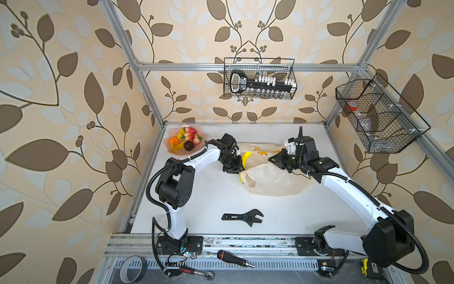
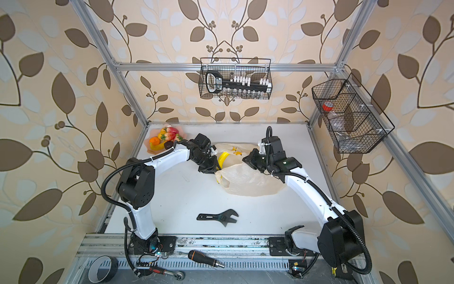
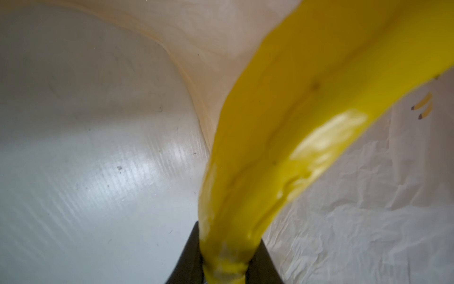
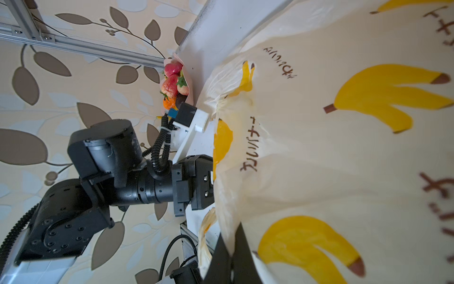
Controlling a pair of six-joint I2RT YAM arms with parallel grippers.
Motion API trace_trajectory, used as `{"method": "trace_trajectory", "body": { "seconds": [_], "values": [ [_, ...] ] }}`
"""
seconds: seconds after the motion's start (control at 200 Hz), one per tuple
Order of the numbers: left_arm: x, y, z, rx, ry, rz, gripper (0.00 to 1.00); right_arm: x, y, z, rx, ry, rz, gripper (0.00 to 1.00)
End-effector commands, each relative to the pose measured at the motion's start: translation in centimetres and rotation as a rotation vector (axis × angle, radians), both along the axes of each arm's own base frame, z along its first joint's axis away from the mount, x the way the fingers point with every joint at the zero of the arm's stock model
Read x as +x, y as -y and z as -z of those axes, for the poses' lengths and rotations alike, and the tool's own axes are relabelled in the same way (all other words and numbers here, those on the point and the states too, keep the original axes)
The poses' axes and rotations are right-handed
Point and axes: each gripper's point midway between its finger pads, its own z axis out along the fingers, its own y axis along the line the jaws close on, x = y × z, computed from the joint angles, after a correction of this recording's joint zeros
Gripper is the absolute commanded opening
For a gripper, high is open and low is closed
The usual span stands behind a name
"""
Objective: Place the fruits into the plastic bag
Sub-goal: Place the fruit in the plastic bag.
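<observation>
Banana (image 1: 246,158), yellow and curved, sits clamped in my left gripper (image 1: 237,169), just below centre in both top views, right at the mouth of the plastic bag (image 1: 270,179). The bag lies crumpled on the white table (image 1: 196,196), centre to centre-right of the frame, with its opening turned toward frame left. My right gripper (image 1: 273,159) is closed on the bag's upper edge and holds that film raised off the table.

The left wrist view shows what the top views cannot. The banana's (image 3: 282,123) end is squeezed between my two black fingers (image 3: 189,260), with crinkled bag (image 3: 356,196) film and bare table behind it. The right wrist view shows thin plastic pinched between the right gripper's (image 4: 232,263) fingers. It also shows the bag's (image 4: 344,159) printed banana bunches and brown lettering, and my left wrist up against the rim. I cannot tell whether a yellow patch near that rim is print or fruit.

The other fruits (image 1: 186,141) are piled in a pink dish (image 1: 172,152) at the table's upper left corner: strawberries, a tangerine, a dark round one and another banana. My left forearm passes just beside the dish's right rim. At lower centre, well apart from the bag, lies a black adjustable wrench (image 1: 243,216). A wire basket (image 1: 260,78) hangs on the back wall at upper centre, and a second basket (image 1: 378,115) hangs at upper right.
</observation>
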Motion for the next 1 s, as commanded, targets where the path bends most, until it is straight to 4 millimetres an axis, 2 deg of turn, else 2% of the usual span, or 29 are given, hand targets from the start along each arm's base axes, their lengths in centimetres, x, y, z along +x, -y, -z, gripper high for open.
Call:
{"method": "trace_trajectory", "body": {
  "seconds": [0.0, 0.235, 0.38, 0.47, 0.76, 0.83, 0.89, 0.995],
  "values": [
    [0.6, 2.3, -1.4, -0.07, 0.006, 0.056, 0.07, 0.1, -1.3, -0.1, 0.063, -0.01, -0.014, 0.0],
    [2.5, 6.0, -0.6, -0.142, -0.048, 0.048, 0.07, 0.7, -4.5, -0.8, 0.148, 0.013, -0.056, 0.0],
    [3.5, 7.7, -1.0, -0.199, -0.065, 0.033, 0.07, 0.9, -6.0, -0.6, 0.176, 0.023, -0.079, 0.0],
    [3.3, 8.5, -1.1, -0.224, -0.08, 0.032, 0.1, 1.1, -6.4, -0.6, 0.195, 0.032, -0.084, 0.0],
    [1.8, 9.1, 1.3, -0.241, -0.145, -0.001, 0.19, 1.5, -7.0, 0.0, 0.25, 0.042, -0.092, 0.0],
    [1.6, 9.1, 1.8, -0.234, -0.158, -0.006, 0.24, 1.5, -6.9, 0.1, 0.253, 0.039, -0.092, 0.0],
    [1.6, 9.0, 2.1, -0.228, -0.163, -0.013, 0.35, 1.6, -6.9, 0.3, 0.252, 0.035, -0.093, 0.0],
    [1.7, 8.7, 1.9, -0.214, -0.148, -0.026, 0.65, 1.6, -6.5, 0.6, 0.245, 0.027, -0.083, 0.0]
  ]
}}
